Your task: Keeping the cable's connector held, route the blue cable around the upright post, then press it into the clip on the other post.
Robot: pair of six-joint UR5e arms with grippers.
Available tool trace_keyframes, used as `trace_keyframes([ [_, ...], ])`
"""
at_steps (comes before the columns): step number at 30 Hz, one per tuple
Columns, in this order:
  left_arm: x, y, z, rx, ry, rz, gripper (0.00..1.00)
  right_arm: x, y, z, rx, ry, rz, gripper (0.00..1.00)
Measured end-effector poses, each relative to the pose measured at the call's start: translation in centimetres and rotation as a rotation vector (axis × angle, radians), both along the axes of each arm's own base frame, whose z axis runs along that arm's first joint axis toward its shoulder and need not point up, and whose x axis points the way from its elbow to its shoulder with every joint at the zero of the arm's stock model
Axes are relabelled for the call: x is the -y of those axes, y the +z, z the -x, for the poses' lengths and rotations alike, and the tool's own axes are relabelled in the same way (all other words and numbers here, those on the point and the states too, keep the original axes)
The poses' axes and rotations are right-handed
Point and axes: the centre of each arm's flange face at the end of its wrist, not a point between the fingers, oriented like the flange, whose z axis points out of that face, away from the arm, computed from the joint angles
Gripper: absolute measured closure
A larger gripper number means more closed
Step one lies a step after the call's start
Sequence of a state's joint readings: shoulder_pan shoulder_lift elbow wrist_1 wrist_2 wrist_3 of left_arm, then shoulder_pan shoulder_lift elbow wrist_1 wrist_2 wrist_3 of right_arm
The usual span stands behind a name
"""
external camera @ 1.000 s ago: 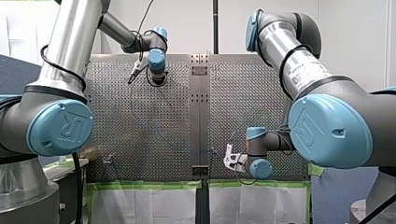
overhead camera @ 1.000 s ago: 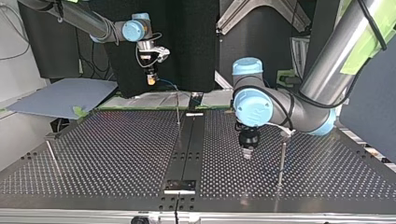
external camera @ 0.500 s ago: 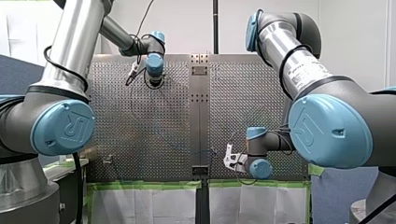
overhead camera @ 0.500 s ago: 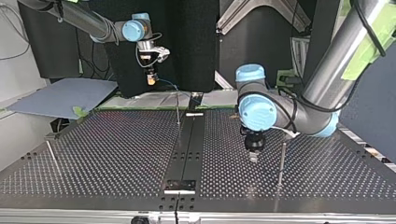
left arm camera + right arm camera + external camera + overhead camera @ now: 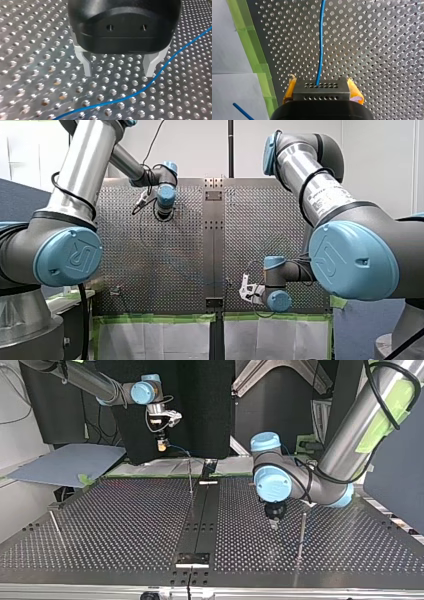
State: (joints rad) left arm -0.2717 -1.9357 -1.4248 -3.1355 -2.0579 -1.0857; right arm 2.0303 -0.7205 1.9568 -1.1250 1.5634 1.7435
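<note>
While the right jaws clench the connector (image 5: 321, 91), yellow pads on either side, the cable (image 5: 320, 45) runs straight out from it over the table (image 5: 374, 50). Farther along, the left jaws stand released, low over the holes, with the cable passing just ahead of them, ungripped. A post (image 5: 302, 532) stands beside them. Routing looks barely begun, and clipping is all to come.

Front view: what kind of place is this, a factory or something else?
Most likely a robotics test lab: my left arm and my right arm reach over a perforated table, my right gripper holds the connector of a blue cable, and green tape edges the table.
</note>
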Motion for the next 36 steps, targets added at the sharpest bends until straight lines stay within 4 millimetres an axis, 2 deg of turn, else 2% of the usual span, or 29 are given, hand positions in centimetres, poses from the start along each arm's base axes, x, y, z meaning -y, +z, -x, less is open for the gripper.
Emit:
trace_keyframes([
  [19,0.4,-6.9,-1.8,-0.105,0.019,-0.053,0.02,0.0,0.0,0.0,-0.002,0.000,-0.002,1.00],
  [23,0.3,-7.9,-2.0,-0.118,0.025,-0.062,0.02,0.0,0.0,0.0,-0.002,0.000,-0.003,1.00],
  [30,0.3,-8.5,-2.3,-0.122,0.026,-0.068,0.02,0.0,0.0,0.0,-0.001,0.001,-0.003,1.00],
  [36,0.5,-10.7,-2.5,-0.159,0.028,-0.103,0.02,-0.1,0.0,-0.1,-0.001,0.002,-0.004,1.00],
])
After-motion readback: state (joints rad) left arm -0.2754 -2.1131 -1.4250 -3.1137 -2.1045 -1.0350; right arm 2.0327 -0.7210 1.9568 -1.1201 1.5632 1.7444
